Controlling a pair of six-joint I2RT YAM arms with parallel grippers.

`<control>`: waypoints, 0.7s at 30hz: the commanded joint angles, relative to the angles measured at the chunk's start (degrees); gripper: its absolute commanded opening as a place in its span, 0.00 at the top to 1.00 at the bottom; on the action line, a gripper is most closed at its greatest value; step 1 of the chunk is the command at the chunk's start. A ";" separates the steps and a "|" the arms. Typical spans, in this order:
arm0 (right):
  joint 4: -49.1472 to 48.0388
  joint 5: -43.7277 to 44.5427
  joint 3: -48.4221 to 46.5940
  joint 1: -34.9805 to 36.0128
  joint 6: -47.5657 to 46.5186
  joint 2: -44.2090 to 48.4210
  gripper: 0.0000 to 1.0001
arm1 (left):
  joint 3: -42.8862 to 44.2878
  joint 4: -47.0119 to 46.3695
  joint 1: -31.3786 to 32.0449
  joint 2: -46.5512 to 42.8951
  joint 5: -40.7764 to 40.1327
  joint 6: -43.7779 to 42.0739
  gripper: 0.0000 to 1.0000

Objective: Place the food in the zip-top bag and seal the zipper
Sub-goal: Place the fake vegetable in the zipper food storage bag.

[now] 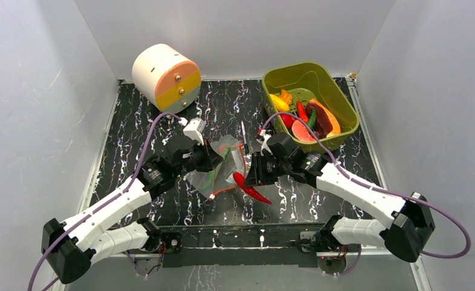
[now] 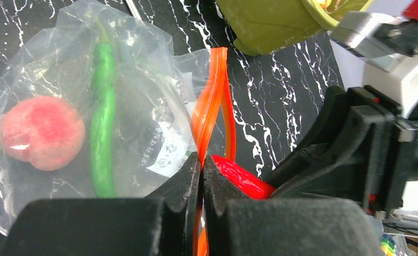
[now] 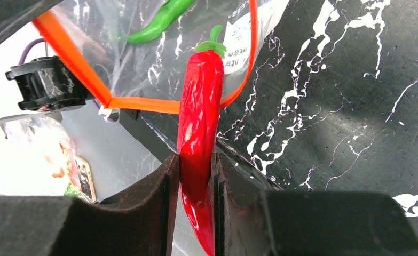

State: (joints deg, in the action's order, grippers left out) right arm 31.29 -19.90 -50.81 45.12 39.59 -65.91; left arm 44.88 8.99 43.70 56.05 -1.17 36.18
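From above, the bag [image 1: 225, 159] lies mid-tabletop [image 1: 131, 121] between the arms. The tub [image 1: 295, 77] of spare food stands well beyond the bag's right side. The left gripper [image 1: 215, 162] is at the bag's left edge and the right gripper [image 1: 250, 176] at its mouth, carrying the chili [image 1: 253, 189]. In the left wrist view, that gripper's fingers [image 2: 188, 181] are shut tight on the zipper [image 2: 213, 101], holding the mouth apart; the peach [image 2: 41, 133] and pepper [image 2: 104, 128] are already inside. In the right wrist view, the fingers [image 3: 169, 181] are partly closed, clamped on the chili's middle, stem end toward the bag's mouth. The chili looks hard, glossy and light, so it may swivel or slip in this pinch. The film is limp and crinkly, so the strip is probably the only firm place to hold.
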 commanded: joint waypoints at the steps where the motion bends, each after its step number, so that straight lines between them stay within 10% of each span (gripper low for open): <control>1: -2.95 -0.43 -3.48 0.57 0.42 -1.72 0.84 | -0.27 -1.01 0.11 -1.69 3.22 0.83 1.00; 4: -2.95 -0.43 -4.01 0.58 0.42 -2.54 0.84 | -1.24 -1.92 0.15 -2.39 5.53 1.64 1.00; 5: -17.52 8.97 -3.95 0.62 -0.32 -2.68 0.62 | -1.71 -2.29 0.15 -2.62 5.90 1.92 1.00; 7: -18.60 9.44 -3.86 0.67 19.66 -3.09 0.83 | -2.29 -2.84 0.15 -2.94 6.50 2.63 1.00; 21: -23.45 21.62 -3.44 2.61 24.70 -6.17 0.83 | -3.01 -4.95 0.15 -3.00 9.13 5.88 1.00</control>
State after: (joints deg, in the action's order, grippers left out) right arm 14.00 -4.60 -52.47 46.72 61.34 -72.31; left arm 42.72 5.89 43.70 54.63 5.93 40.25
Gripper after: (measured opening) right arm 0.205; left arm 0.010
